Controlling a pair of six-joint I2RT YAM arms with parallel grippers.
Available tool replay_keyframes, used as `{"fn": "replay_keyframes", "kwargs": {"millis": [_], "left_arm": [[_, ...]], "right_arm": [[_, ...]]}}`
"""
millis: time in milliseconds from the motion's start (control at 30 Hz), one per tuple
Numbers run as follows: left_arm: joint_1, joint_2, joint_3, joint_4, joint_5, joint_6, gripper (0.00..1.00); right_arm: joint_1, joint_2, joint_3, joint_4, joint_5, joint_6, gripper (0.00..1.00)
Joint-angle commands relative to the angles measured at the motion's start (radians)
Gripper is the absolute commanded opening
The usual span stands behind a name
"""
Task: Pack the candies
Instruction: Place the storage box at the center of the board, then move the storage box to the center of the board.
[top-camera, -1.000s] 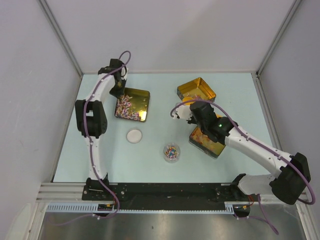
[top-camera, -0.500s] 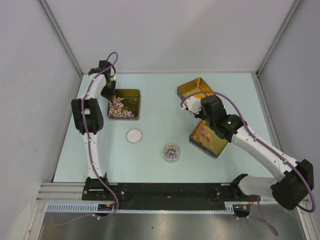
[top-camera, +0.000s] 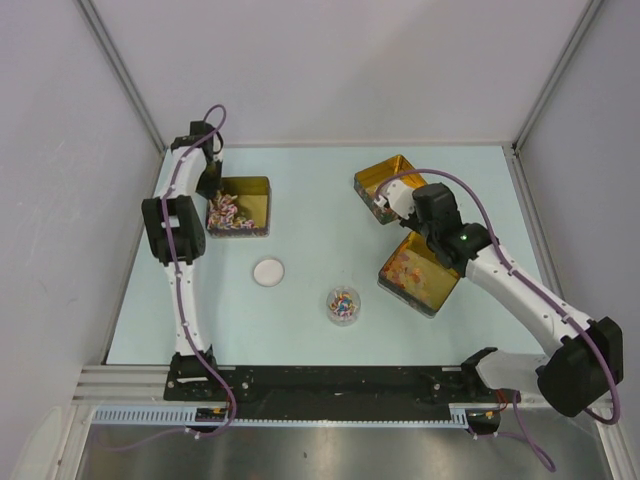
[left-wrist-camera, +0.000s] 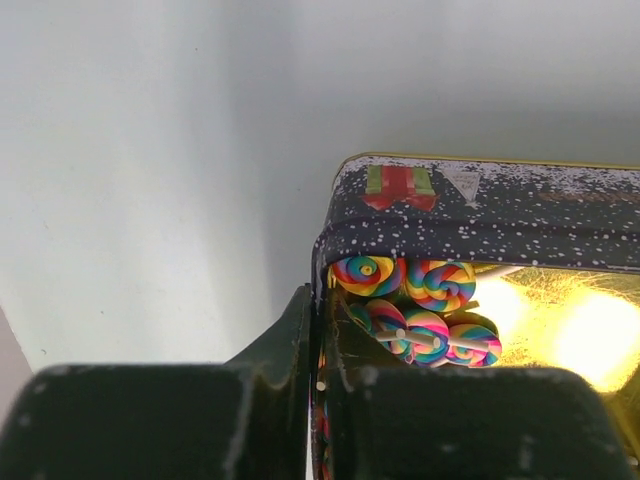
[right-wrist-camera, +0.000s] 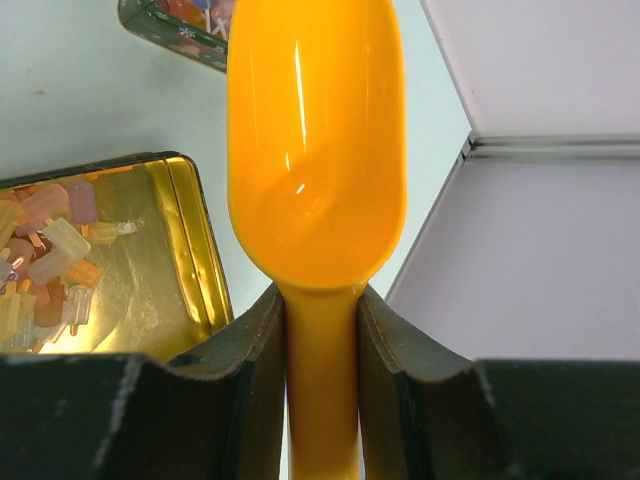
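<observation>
The left pincer (left-wrist-camera: 318, 345) is closed on the side wall of a gold tin (left-wrist-camera: 480, 215), 1 finger inside and 1 outside. The right pincer (right-wrist-camera: 320, 320) is clamped part-open on the handle of the orange scoop (right-wrist-camera: 318, 140).

The candies (top-camera: 344, 301) sit in 4 places:
- a loose multicoloured heap in a small clear cup (top-camera: 344, 320) near the middle of the counter (top-camera: 320, 190);
- swirl lollipops (left-wrist-camera: 405, 285) in the left arm's tin;
- pastel sweets (right-wrist-camera: 50, 250) in a second tin (right-wrist-camera: 190, 250) just left of the scoop;
- more sweets in a third tin.

The left arm is sliding its tin to the left while the scoop is held up away from it. To scoop well:
- Keep the left grip firm and low on the wall so the tin neither tips nor skates.
- Bring the scoop in shallow and slide it under the heap rather than stabbing down.
- Lift it level.
- Tip it only once its lip is inside a tin's rim, because such small pieces would scatter easily.

No candy shows on the scoop, though I cannot tell whether its hollow or its back faces the camera. From above, the right wrist covers the scoop and part of a third tin (top-camera: 405, 175), so that tin's contents are hard to see there. The left arm hides its own fingers in that view. A white disc (top-camera: 268, 272) may be the cup's lid, but it is too small to be sure.
</observation>
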Motion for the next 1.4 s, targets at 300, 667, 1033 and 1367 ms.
{"fn": "replay_keyframes", "kwargs": {"millis": [300,667,1033,1367], "left_arm": [[0.016,-0.031,0.044,0.045,-0.034,-0.009,0.32],[-0.036,-0.210,0.017,0.062,0.029,-0.002,0.67],[-0.338,-0.220,0.142,0.060,0.032,0.034,0.84],[-0.466,-0.145,0.149,0.321,0.349,-0.262,1.00]], "right_arm": [[-0.072,-0.092,0.034,-0.042,-0.059,0.106,0.00],[-0.215,-0.178,0.021,-0.106,-0.137,0.163,0.00],[-0.264,-0.239,-0.074,-0.100,-0.133,0.217,0.00],[-0.301,-0.297,-0.119,-0.119,-0.110,0.235,0.00]]}}
